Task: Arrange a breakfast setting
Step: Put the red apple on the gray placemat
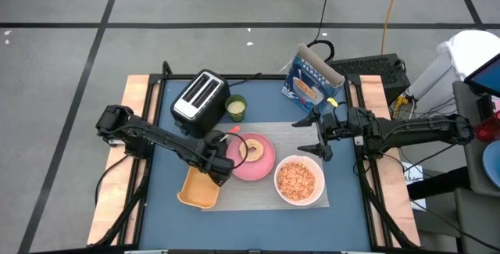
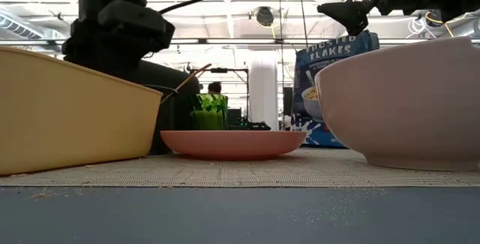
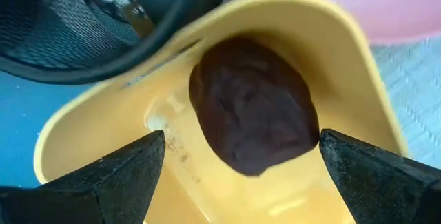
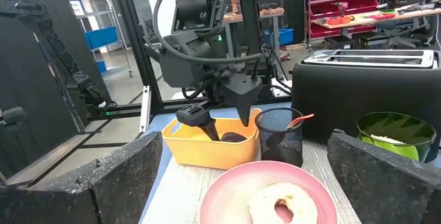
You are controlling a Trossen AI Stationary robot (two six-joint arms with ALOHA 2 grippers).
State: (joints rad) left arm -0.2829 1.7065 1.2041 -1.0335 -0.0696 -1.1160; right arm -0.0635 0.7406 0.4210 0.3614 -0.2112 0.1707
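the worktop (image 1: 258, 215) lies bare along its 6 o'clock edge, below the grey mat (image 1: 308, 127), and down its 3 o'clock strip. at 12 o'clock the toaster (image 1: 200, 95), green cup (image 1: 236, 108) and cereal box (image 1: 311, 78) crowd the back. the left gripper (image 1: 221, 165) blocks the yellow tray (image 1: 197, 191); plate (image 1: 262, 162) and bowl (image 1: 298, 180) sit just apart.

Even bright light on my high view, ceiling glare in low view, blurred yellow tray (image 3: 344, 79) up close.
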